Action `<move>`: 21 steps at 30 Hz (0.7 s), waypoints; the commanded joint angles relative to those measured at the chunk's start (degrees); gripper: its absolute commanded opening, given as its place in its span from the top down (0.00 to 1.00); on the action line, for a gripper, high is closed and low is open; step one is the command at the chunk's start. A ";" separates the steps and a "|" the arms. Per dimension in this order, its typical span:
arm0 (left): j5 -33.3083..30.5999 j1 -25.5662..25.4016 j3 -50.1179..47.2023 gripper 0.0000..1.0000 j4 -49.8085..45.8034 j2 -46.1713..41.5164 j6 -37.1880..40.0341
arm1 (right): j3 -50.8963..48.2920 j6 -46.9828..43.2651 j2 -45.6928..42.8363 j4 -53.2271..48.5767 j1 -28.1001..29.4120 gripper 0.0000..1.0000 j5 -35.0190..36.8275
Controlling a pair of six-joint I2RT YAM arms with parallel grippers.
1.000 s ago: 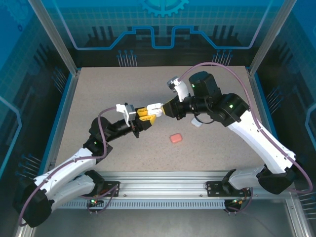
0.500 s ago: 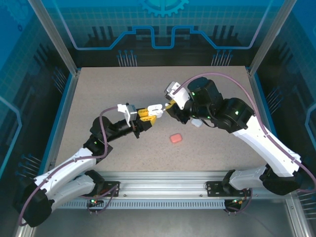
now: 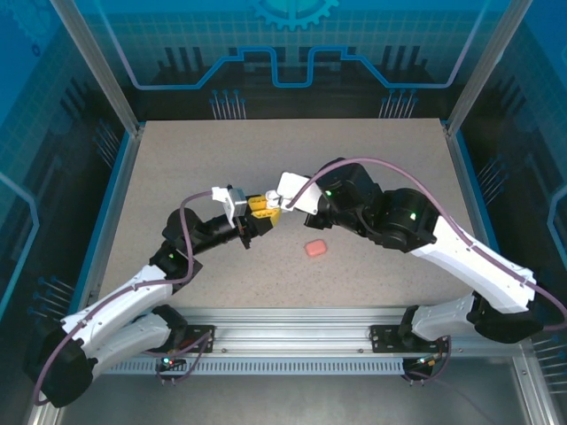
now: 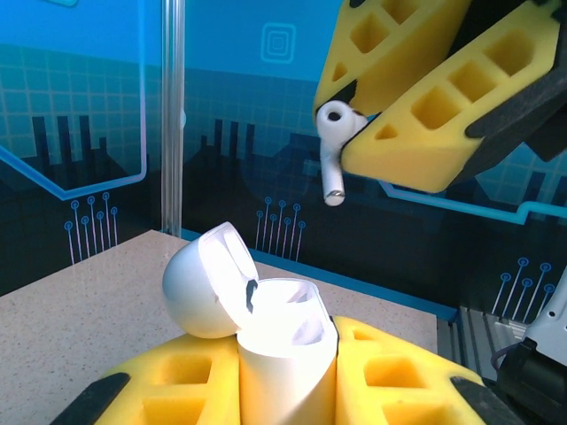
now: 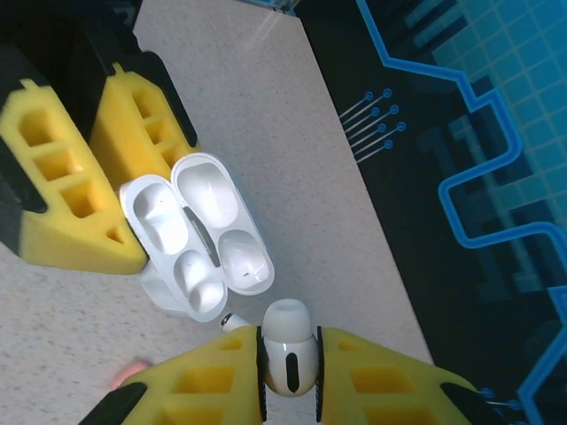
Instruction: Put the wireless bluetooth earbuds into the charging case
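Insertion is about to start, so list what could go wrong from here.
1. The right tool pinches the small white stemmed plastic earbud by its head alone, so it may twist or slip.
2. The left tool grips only the lower body of the open white plastic charging case, so a downward push may tilt it.

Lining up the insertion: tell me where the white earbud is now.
In the left wrist view the earbud hangs top right, pinched in the right gripper, above the open case held by the left gripper.
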 commanded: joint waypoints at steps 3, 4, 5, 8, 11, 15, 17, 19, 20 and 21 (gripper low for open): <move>1.32 -0.36 1.46 1.00 0.25 -0.37 -0.21 | 0.27 -8.30 1.54 1.40 1.82 0.81 4.71; 1.40 -0.23 1.50 1.00 0.22 -0.41 -0.28 | 0.08 -8.83 1.70 1.58 1.99 0.81 4.88; 1.43 -0.30 1.45 1.00 0.26 -0.44 -0.31 | 0.09 -9.06 1.83 1.62 2.09 0.81 5.04; 1.40 -0.28 1.45 1.00 0.24 -0.43 -0.42 | 0.01 -9.82 2.21 1.56 2.39 0.81 5.14; 1.31 -0.25 1.50 1.00 0.28 -0.43 -0.32 | -0.35 -11.02 2.60 1.46 2.78 0.81 5.90; 1.29 -0.36 1.63 1.00 0.28 -0.35 -0.33 | -1.23 -12.28 2.86 1.76 3.05 0.80 6.29; 1.35 -0.30 1.64 1.00 0.27 -0.22 -0.45 | -1.60 -12.63 2.86 1.92 3.17 0.80 6.24; 1.34 -0.31 1.72 1.00 0.32 -0.21 -0.39 | -1.93 -13.02 2.95 2.02 3.15 0.80 6.20; 1.36 -0.31 1.79 1.00 0.33 -0.24 -0.42 | -2.20 -13.24 2.97 2.03 3.22 0.80 6.36; 1.33 -0.25 1.82 1.00 0.35 -0.17 -0.37 | -2.36 -13.39 3.09 1.90 3.22 0.80 6.54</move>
